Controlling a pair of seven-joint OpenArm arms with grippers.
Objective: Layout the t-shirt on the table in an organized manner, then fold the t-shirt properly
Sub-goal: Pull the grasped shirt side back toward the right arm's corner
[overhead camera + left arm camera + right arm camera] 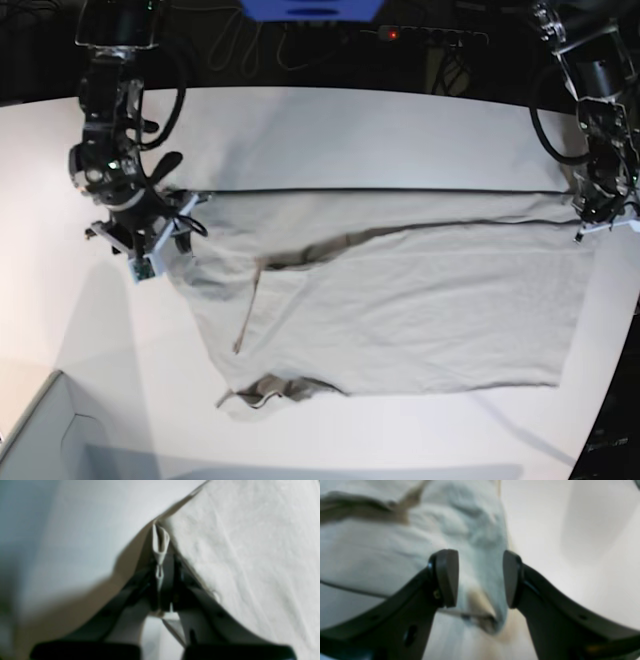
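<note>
The t-shirt (pixel 400 300) lies spread over the middle of the white table (pixel 330 130), its long upper edge running almost straight from one arm to the other, parallel to the far edge of the table. In the base view the left gripper (pixel 600 222) is at the right end of that edge, near the right side of the table, and the left wrist view shows its jaws pressed together on a small fold of the cloth (pixel 160 547) — the cloth stretches away from this pinch to the right in that view, with bare table on the left. The right gripper (pixel 160 240) is at the other end of the edge, toward the left side of the table. In the right wrist view its two dark fingertips (pixel 447 577) stand apart, and a hump of the shirt (pixel 480 562) lies between and below them; whether it touches the pads I cannot tell, because the picture is blurred. The part of the shirt near the front edge of the table is less tidy — a crumpled end (pixel 265 390) is bunched there, and a diagonal crease (pixel 330 248) crosses the upper part. A grey box corner (pixel 40 440) sits at the front left corner.
</note>
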